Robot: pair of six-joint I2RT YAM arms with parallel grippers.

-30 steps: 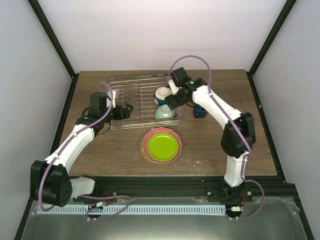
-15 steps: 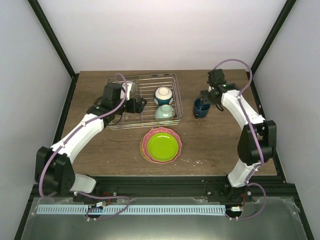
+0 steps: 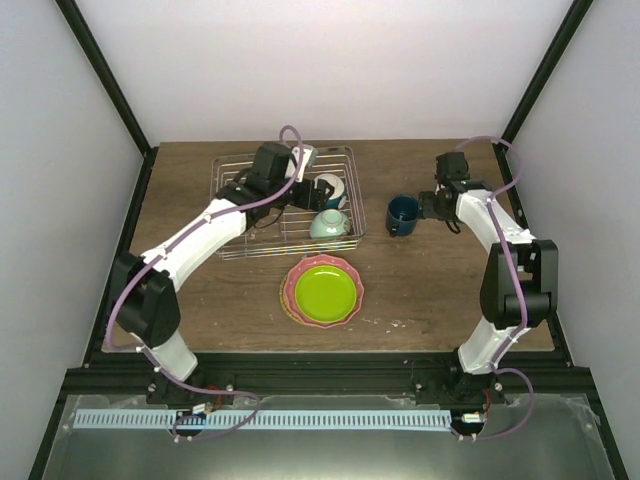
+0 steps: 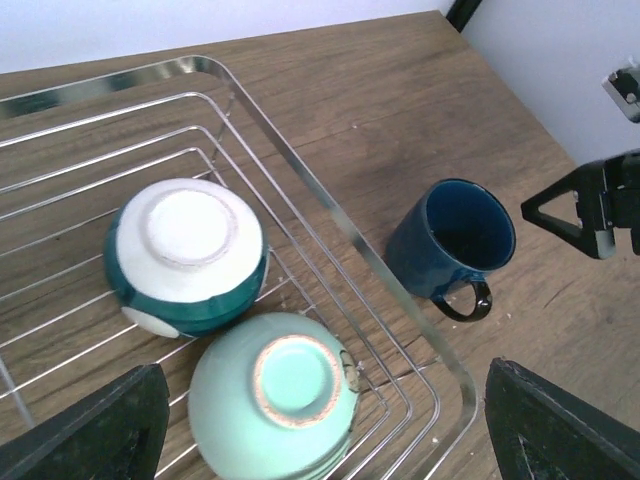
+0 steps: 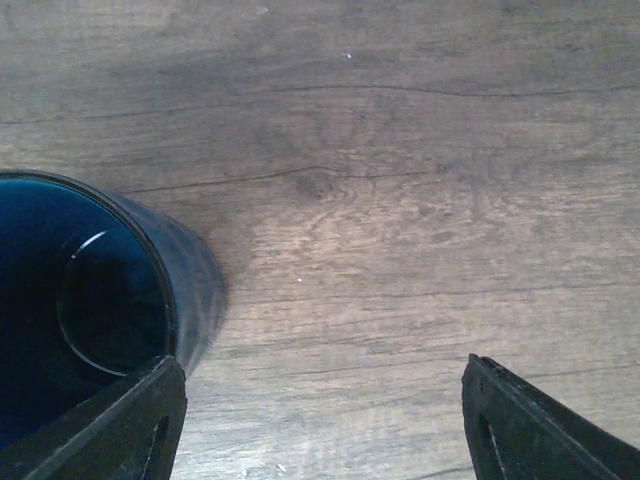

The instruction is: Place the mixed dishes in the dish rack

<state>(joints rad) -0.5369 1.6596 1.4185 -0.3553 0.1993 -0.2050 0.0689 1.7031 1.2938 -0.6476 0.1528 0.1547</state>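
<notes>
While bowls (image 4: 185, 255) sit upturned in the rack (image 3: 235, 240), the mug (image 4: 450, 235) stands outside.

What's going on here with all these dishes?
Two robot arms are loading dishes into a wire dish rack. A white-and-teal bowl and a mint bowl lie upside down in it, the left gripper open above them. The right gripper is open beside the blue mug, standing on the table. Outside it, the green plate sits on the pink plate.
</notes>
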